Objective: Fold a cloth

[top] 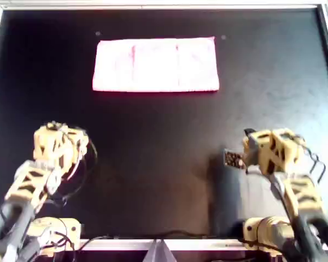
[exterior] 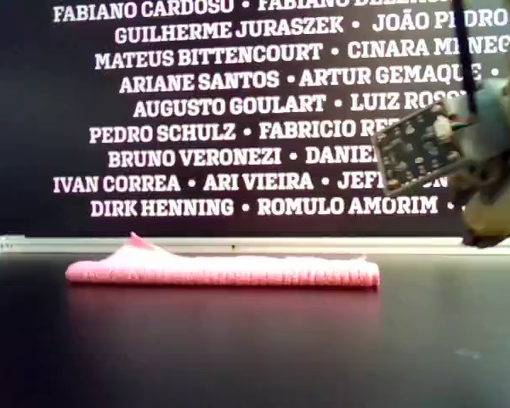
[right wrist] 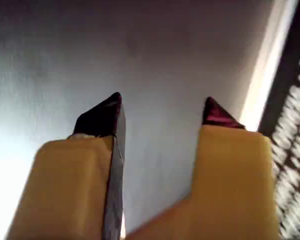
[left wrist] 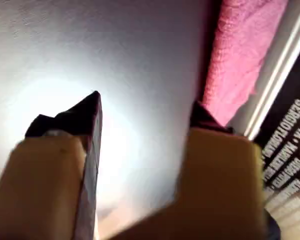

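**Cloth lies far across the desk, both pairs of jaws apart and empty**

In the overhead view, one arm (top: 54, 144) sits low at the left, well short of the cloth (top: 156, 64); the cloth is a flat pink rectangle near the far edge of the dark desk (top: 153, 158), its long axis running left to right; the other arm (top: 273, 150) sits low at the right, about as far off. So neither arm is clearly nearer, and each faces its own end of the cloth.

My first gripper (left wrist: 147, 102) has its jaws spread with nothing between them, and the cloth (left wrist: 242, 60) shows ahead, past one jaw; my second gripper (right wrist: 162, 97) is likewise spread and empty, with only bare desk ahead. I cannot match either wrist view to an arm.

The exterior view shows the cloth (exterior: 225, 270) lying low and layered, probably half-folded. The coming reach likely goes forward, to the cloth's short ends.
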Controlling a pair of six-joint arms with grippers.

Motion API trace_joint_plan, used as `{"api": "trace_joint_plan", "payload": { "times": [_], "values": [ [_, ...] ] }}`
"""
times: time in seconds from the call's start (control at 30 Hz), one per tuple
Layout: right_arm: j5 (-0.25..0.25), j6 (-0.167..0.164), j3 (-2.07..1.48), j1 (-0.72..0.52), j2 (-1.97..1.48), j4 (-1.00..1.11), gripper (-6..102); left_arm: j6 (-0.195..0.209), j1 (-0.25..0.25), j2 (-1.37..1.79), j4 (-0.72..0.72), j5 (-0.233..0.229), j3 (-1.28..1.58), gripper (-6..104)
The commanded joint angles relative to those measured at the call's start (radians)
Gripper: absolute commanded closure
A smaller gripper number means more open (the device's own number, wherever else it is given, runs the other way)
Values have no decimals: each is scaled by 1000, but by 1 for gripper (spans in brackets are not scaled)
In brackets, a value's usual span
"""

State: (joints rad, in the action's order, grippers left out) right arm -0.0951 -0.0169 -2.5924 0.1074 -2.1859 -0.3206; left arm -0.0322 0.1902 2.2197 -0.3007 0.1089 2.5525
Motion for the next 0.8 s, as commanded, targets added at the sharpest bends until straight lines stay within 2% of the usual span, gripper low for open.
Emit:
{"api": "trace_joint_plan", "payload": {
  "times": [0.0, 0.07, 0.13, 0.47, 0.77],
  "values": [
    [-80, 5, 273, -3, 295, 58, 21, -9, -5, -101, 29, 8, -183, 22],
    [-124, 6, 388, -3, 454, 58, 18, -9, 0, -173, 29, 8, -247, 18],
    [-146, 8, 503, -2, 586, 58, 17, -9, 5, -259, 29, 6, -311, 17],
    [-135, 8, 900, 32, 950, 58, 17, -8, 3, -788, 31, 6, -732, 16],
    [-118, 8, 1175, 107, 1146, 46, 18, -8, -5, -1048, 31, -11, -1006, 17]
  ]
}}
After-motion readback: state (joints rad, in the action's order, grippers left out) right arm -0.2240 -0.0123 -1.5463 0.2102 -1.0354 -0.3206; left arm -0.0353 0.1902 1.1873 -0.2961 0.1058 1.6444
